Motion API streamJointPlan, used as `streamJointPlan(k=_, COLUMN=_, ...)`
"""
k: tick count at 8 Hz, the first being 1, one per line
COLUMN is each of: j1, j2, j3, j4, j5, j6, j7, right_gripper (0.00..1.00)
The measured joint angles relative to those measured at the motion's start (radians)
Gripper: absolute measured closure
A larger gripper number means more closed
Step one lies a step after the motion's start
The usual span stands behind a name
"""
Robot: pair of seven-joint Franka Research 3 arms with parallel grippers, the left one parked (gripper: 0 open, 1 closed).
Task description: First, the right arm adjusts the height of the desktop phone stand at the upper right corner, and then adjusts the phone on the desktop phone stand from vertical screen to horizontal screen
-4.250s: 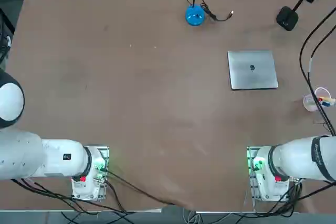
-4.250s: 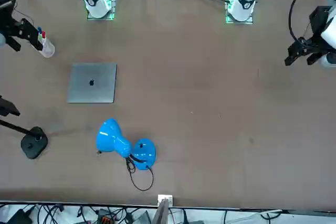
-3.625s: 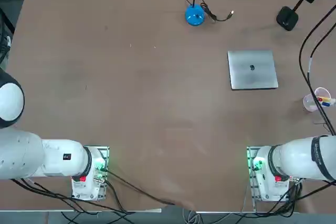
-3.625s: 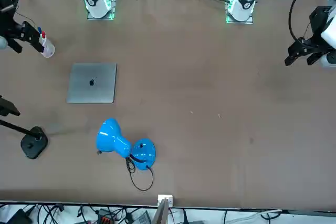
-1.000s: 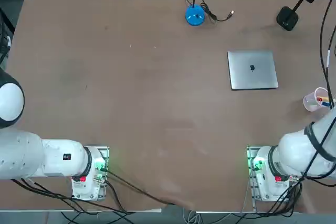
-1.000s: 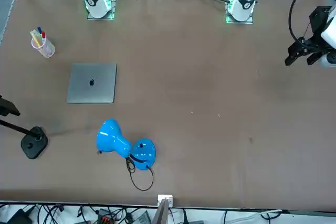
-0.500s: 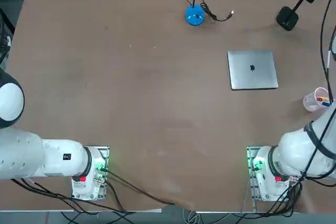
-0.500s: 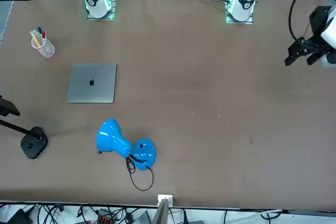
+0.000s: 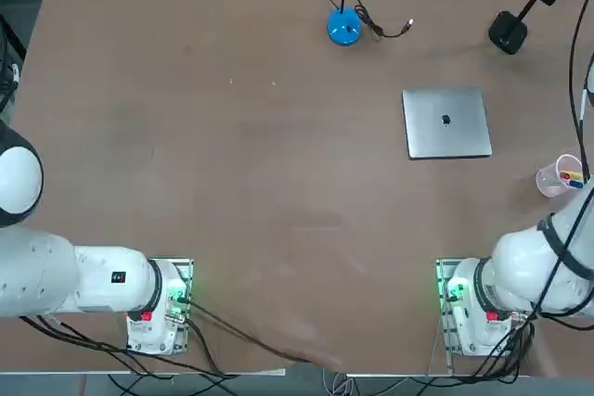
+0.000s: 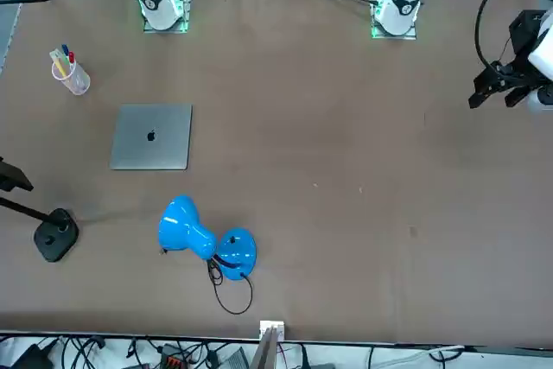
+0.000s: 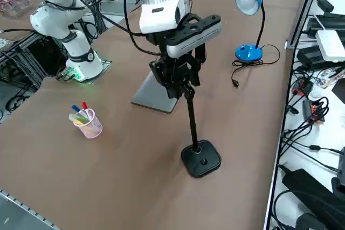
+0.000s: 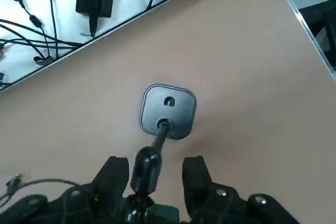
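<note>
Partly spread, right gripper fingers flanking desktop phone stand pole, not touching

The right arm reached out high, its gripper pointing down with fingers parted.

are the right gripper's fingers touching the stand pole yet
Apart. The right wrist view shows the fingers on either side of the stand pole, with table visible between.
</note>
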Motion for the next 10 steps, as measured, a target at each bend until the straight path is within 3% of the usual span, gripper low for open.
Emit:
streamJointPlan(k=6, j1=0.001, j2=0.007, j3=0.002, j4=0.000, j5=0.006, j6=-0.012, j7=0.040, right_gripper=0.33)
streamJointPlan(k=10, j1=0.001, j2=0.025, j3=0.003, j4=0.000, j5=0.006, j6=-0.010, j7=0.046, right_gripper=0.40)
